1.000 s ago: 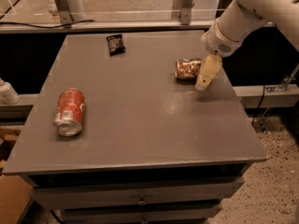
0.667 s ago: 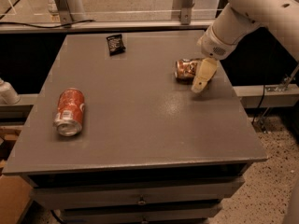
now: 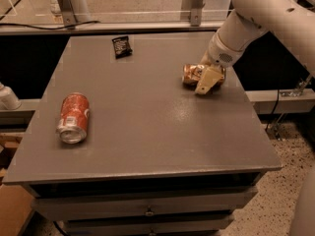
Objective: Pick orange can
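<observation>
Since a second ago the gripper (image 3: pixel 209 80) has edged left onto the orange can (image 3: pixel 193 74); the can itself has not shifted.

Camera view: the can lies on its side on the table (image 3: pixel 147 146), right rear part. Gripper is down around its middle, overlapping it. We cannot tell whether it is clamped on or spread. The can is not lifted, so we judge that securing the grasp and raising it remain. The red can (image 3: pixel 74 118) is well apart, at left.

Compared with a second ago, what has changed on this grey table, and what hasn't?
The gripper edged in over the mottled orange-brown drink can lying on its side, now overlapping its middle. The can is not lifted. That can, the brighter red-orange can and the small black packet stayed where they were.
</observation>
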### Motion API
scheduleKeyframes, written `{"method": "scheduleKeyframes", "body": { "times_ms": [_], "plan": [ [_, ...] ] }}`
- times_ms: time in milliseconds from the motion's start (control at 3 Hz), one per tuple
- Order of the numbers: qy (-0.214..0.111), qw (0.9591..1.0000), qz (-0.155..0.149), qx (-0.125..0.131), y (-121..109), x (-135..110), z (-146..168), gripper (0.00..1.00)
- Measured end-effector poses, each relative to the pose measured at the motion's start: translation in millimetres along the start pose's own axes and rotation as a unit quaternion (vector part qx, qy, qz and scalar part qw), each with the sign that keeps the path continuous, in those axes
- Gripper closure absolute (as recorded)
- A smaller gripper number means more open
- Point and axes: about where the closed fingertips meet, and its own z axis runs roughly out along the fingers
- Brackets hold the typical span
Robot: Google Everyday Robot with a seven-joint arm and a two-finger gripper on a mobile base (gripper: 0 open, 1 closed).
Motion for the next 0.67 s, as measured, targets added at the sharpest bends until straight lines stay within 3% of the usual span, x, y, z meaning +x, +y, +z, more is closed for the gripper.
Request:
{"method": "scheduleKeyframes", "body": {
  "times_ms": [667],
  "plan": [
    [-0.010, 0.9997, 0.012, -0.017, 4.3, -7.8, -0.6, 0.85]
  ]
}}
